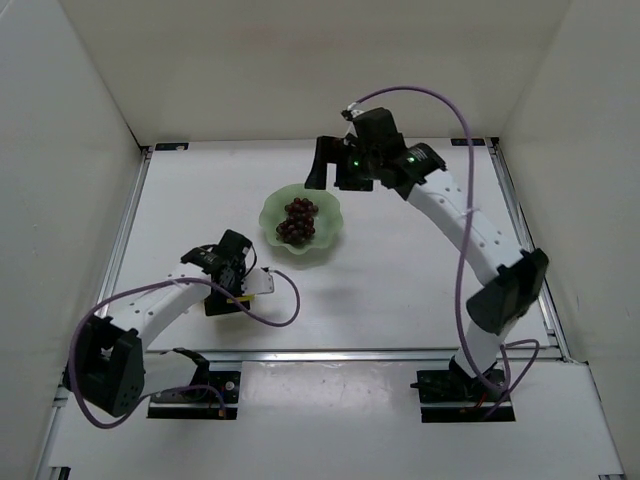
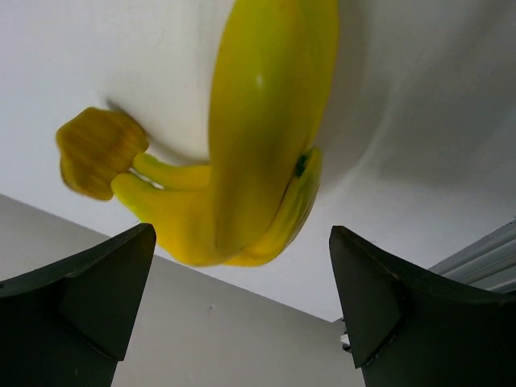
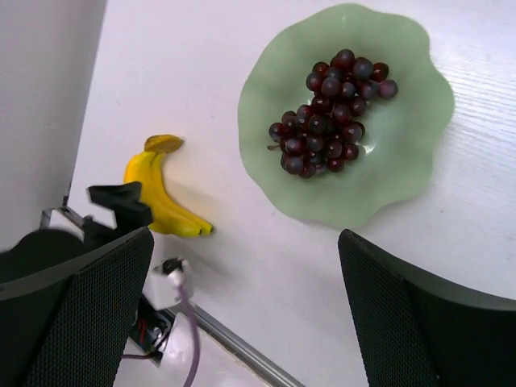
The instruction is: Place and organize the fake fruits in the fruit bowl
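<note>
The mint-green scalloped fruit bowl (image 1: pixel 325 243) sits mid-table with the dark red grape cluster (image 1: pixel 298 220) inside; both also show in the right wrist view, the bowl (image 3: pixel 403 173) and the grapes (image 3: pixel 330 113). The yellow banana bunch (image 1: pixel 226 308) lies on the table to the bowl's near left, also seen in the right wrist view (image 3: pixel 161 201). My left gripper (image 1: pixel 232 292) is open right over the banana (image 2: pixel 258 145), which lies just beyond the fingertips (image 2: pixel 89 298). My right gripper (image 1: pixel 337 172) is open and empty, raised behind the bowl (image 3: pixel 246 306).
White walls enclose the table on three sides. A metal rail (image 1: pixel 380 353) runs along the near edge, and another along the left side (image 1: pixel 125 230). A purple cable (image 1: pixel 285 310) loops by the left wrist.
</note>
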Available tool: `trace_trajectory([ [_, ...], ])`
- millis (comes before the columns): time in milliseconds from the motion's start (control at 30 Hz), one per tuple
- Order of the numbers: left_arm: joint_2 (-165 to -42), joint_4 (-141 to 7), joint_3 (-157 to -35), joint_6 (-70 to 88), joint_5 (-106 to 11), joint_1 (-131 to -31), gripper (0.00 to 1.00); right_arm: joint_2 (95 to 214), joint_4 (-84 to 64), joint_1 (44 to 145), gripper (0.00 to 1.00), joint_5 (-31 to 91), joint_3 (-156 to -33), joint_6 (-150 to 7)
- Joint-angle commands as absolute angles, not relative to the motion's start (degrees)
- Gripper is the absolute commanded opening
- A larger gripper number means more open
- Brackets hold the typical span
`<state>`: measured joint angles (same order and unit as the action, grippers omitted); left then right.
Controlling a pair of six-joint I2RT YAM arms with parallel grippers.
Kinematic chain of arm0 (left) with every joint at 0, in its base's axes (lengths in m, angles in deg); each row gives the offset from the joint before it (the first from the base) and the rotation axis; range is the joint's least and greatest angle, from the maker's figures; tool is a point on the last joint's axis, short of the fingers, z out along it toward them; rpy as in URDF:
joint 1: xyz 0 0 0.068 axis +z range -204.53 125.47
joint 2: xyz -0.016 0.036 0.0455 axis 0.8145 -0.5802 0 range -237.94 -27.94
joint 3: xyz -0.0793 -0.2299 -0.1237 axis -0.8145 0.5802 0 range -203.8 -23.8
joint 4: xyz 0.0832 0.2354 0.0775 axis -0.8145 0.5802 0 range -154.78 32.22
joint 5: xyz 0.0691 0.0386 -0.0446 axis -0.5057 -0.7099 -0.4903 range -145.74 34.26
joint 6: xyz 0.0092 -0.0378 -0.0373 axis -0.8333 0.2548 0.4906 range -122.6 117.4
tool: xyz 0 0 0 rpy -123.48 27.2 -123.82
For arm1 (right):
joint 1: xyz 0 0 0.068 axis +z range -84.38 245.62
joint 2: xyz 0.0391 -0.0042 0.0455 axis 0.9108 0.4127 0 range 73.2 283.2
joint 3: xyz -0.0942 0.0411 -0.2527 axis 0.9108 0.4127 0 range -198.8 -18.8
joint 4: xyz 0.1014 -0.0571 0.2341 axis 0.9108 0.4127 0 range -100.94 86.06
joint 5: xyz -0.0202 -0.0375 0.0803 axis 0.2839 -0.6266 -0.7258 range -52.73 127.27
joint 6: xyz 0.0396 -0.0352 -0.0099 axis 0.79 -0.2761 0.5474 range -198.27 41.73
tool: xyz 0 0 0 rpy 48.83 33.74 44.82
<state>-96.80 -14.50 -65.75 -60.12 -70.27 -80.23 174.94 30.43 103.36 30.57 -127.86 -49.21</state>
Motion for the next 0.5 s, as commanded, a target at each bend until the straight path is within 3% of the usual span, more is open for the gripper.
trace_trajectory([
  [0,-100.2,-14.1,-67.2,-64.1,-69.2,-80.5,1.0,169.9,30.7,103.2,0.99,32.9,-122.3,-51.5],
  [133,-104.7,-14.1,-66.6,-64.8,-68.7,-80.5,1.0,162.6,30.7,101.9,0.99,35.2,-118.1,-50.4],
  [200,-108.1,-14.1,-68.0,-63.6,-68.7,-80.5,0.91,159.8,30.7,101.3,0.99,36.8,-117.5,-50.4],
  [233,-109.1,-14.1,-68.9,-62.6,-68.7,-80.5,0.79,159.1,30.7,101.3,0.99,37.4,-116.6,-50.4],
  [267,-110.8,-14.1,-69.9,-61.6,-68.1,-79.8,0.53,158.3,30.7,101.3,0.99,37.9,-115.8,-50.4],
  [333,-111.4,-13.5,-73.5,-58.6,-67.5,-78.5,0.24,156.4,31.3,100.8,0.99,38.8,-115.0,-49.8],
  [400,-111.4,-11.7,-75.9,-56.3,-66.2,-77.1,0.1,154.7,31.3,100.3,0.99,39.3,-114.3,-49.2],
  [467,-110.2,-9.8,-79.5,-55.3,-65.5,-76.5,0.1,153.6,31.9,100.3,0.99,39.3,-113.5,-48.7],
])
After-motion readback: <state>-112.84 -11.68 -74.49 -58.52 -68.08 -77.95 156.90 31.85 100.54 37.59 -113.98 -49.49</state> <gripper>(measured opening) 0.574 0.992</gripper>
